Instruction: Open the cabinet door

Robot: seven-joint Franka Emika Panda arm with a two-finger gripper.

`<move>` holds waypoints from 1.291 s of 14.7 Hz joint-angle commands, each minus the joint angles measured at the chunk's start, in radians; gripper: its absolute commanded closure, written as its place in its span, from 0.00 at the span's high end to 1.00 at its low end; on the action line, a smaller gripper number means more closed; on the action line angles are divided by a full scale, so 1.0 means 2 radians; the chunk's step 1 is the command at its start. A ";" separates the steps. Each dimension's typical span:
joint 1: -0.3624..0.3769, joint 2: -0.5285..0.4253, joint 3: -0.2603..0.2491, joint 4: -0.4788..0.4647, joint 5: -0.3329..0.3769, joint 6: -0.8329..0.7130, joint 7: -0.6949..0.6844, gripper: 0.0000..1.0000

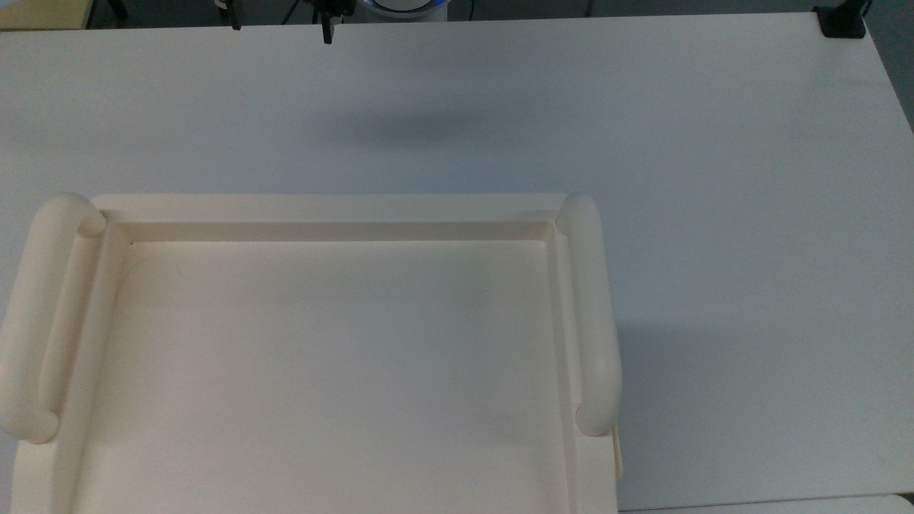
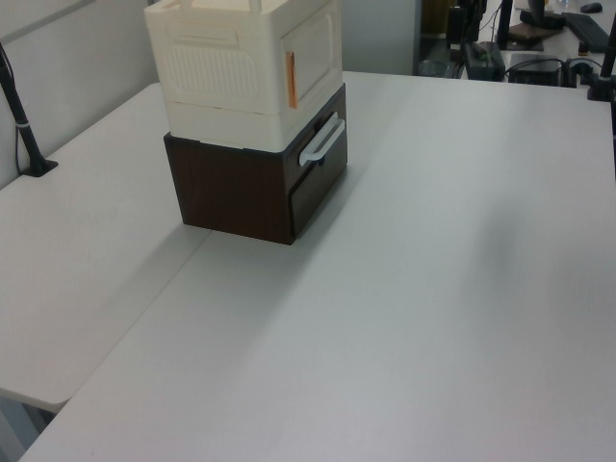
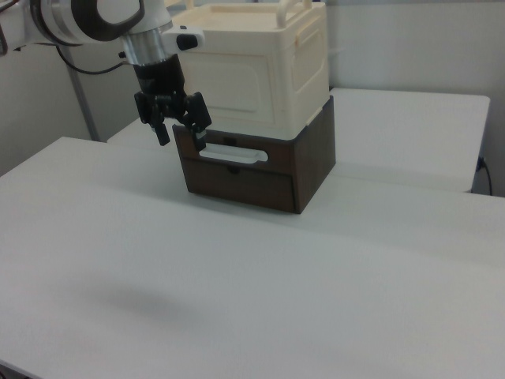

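A white table [image 3: 331, 268] carries a dark brown drawer box [image 3: 260, 170] with a cream cabinet [image 3: 252, 67] stacked on it. The cabinet door [image 3: 229, 83], apparently closed, faces the right view's front left. The black gripper [image 3: 177, 130] hangs in front of its lower left corner, jaws apart on nothing.

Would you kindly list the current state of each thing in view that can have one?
cabinet door: shut, flush with the cream cabinet front.
drawer: pushed in, in the dark brown base.
gripper: open, empty, hanging above the table in front of the cabinet.
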 commanded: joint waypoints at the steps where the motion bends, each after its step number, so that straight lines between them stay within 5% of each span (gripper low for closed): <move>1: 0.002 -0.007 0.000 -0.003 0.001 -0.014 -0.011 1.00; 13: 0.002 -0.004 0.001 -0.003 0.006 -0.007 -0.036 1.00; 19: 0.026 0.012 0.002 0.001 0.070 0.091 -0.029 1.00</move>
